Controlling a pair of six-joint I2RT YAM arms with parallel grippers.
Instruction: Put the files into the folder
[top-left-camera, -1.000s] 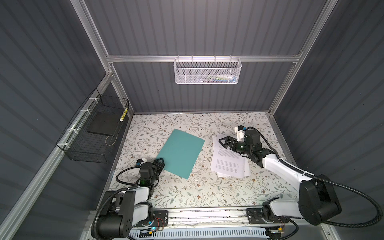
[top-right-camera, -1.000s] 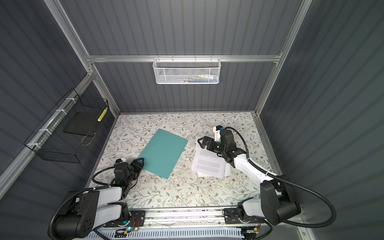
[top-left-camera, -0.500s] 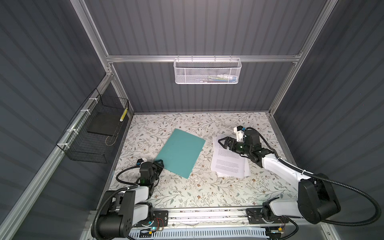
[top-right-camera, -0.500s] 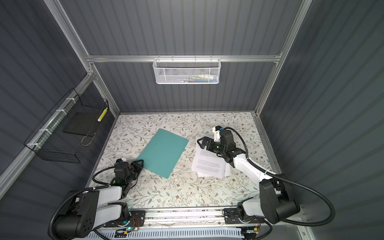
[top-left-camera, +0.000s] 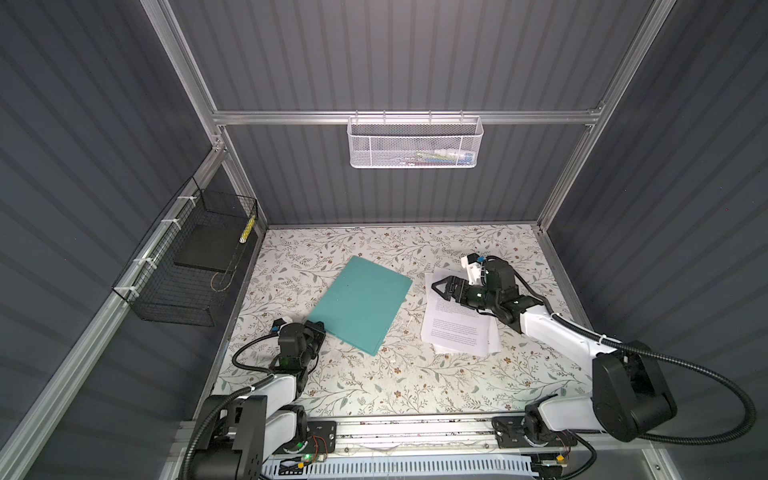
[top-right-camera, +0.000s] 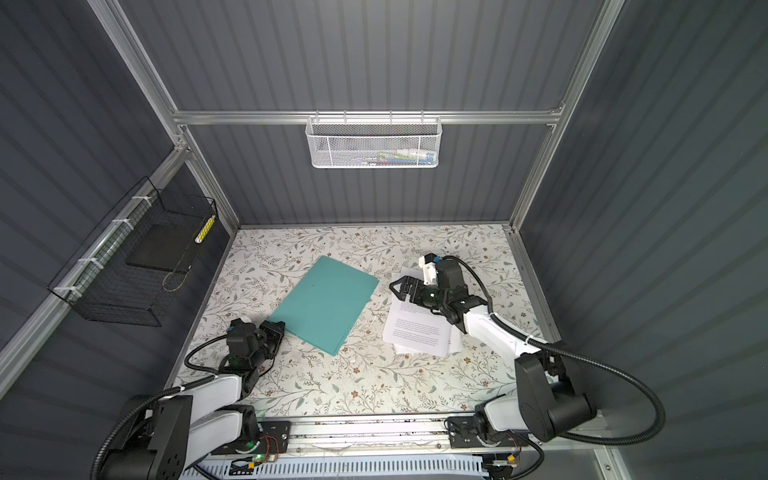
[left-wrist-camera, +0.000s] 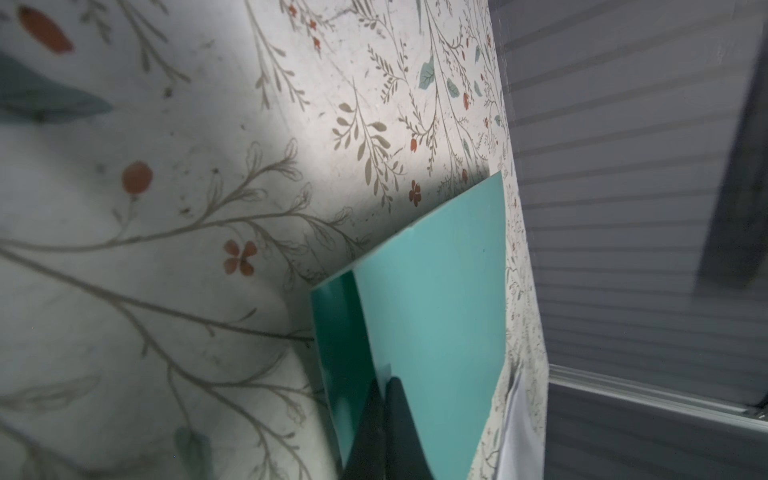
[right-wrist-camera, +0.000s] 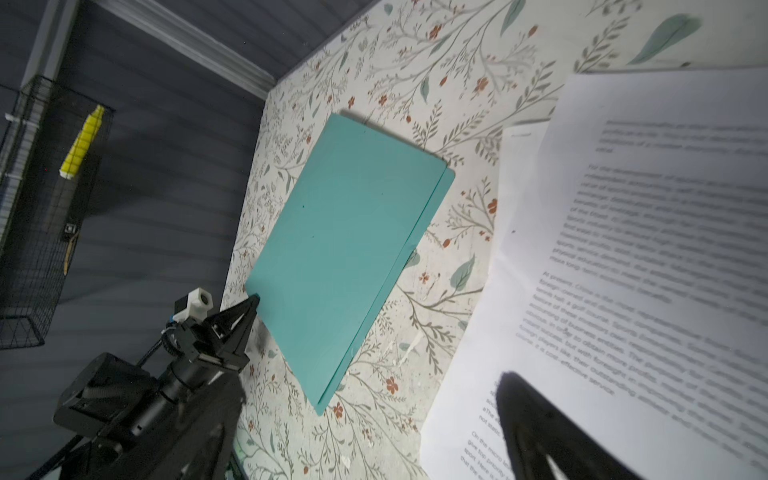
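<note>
Floral tabletop, wire basket on wall. My left claw pinches the folder corner; right claw spread over papers alongside.

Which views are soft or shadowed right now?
Left wrist: table near the lens soft and shaded, folder crisp. Right wrist: files text smears toward the frame edge, one of the right gripper's fingers a dark blur. Both top views: even light, sharp.

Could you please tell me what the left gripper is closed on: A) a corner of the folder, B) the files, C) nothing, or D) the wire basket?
A: the left gripper is shut on a corner of the folder; the files lie apart from it.
</note>
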